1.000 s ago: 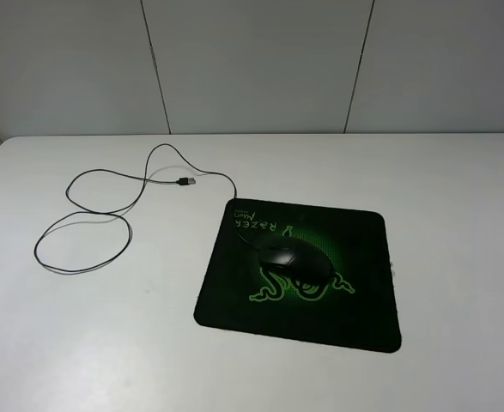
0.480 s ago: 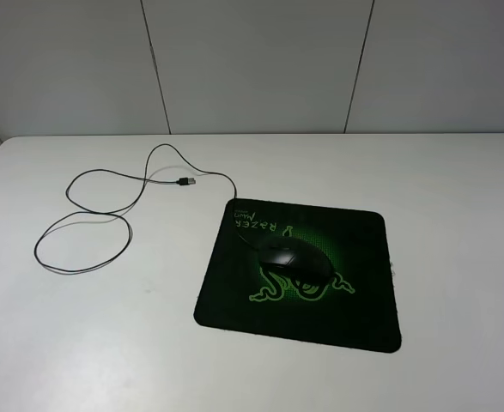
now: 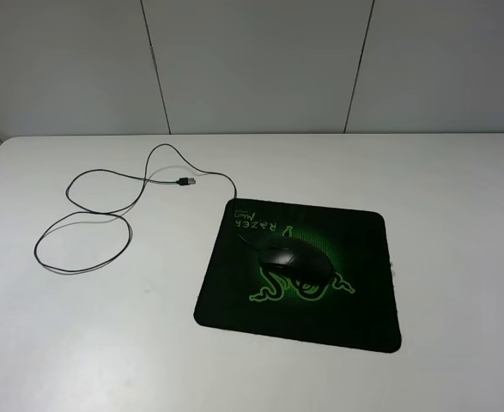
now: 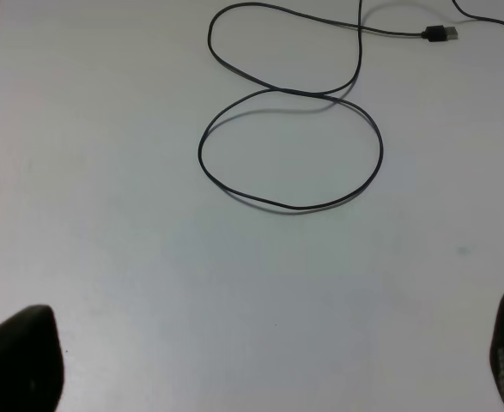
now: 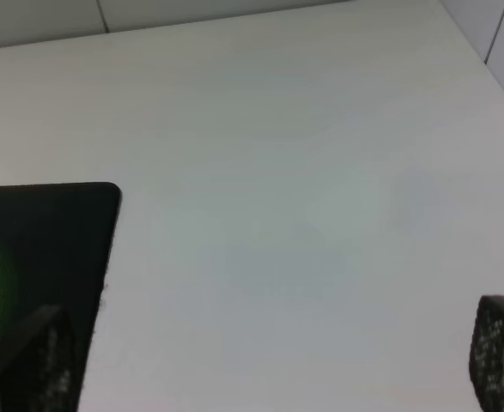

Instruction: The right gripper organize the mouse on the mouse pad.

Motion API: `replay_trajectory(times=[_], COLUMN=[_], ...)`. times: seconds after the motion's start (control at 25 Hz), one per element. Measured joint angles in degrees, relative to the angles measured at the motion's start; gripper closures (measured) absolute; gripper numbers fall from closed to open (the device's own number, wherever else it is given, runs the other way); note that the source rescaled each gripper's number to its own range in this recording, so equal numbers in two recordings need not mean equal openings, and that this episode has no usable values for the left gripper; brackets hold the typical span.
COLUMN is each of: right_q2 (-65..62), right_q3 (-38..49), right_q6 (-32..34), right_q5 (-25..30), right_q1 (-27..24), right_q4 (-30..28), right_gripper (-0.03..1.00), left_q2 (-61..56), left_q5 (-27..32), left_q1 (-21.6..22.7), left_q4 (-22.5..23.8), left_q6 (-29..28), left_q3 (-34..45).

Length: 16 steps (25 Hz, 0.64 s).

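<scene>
The black mouse [image 3: 294, 257] lies on the mouse pad [image 3: 355, 292], on its green snake logo, with its nose toward the "RAZER" lettering. Its thin cable [image 3: 88, 215] loops over the white table to the left and ends in a USB plug [image 3: 186, 181]. Neither arm shows in the exterior high view. In the right wrist view the right gripper [image 5: 264, 360] is open and empty, above bare table beside a corner of the pad [image 5: 37, 232]. In the left wrist view the left gripper [image 4: 260, 369] is open and empty, near the cable loop [image 4: 294, 209] and plug [image 4: 440, 33].
The white table [image 3: 458, 189] has a grey panelled wall [image 3: 252, 60] behind its back edge. The cable loops lie on the back part of the left half of the table.
</scene>
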Motion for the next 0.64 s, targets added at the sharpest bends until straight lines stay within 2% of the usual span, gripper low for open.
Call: replay_trajectory(times=[0.64], right_q2=[0.0], right_q3=[0.0], right_q6=[0.0], right_q5=[0.0], right_q1=[0.0], right_q4=[0.0], right_gripper=[-0.03], left_q2=[0.0], left_q5=[0.0], left_q1=[0.0], left_q4=[0.0], left_q6=[0.0], left_q3=[0.0])
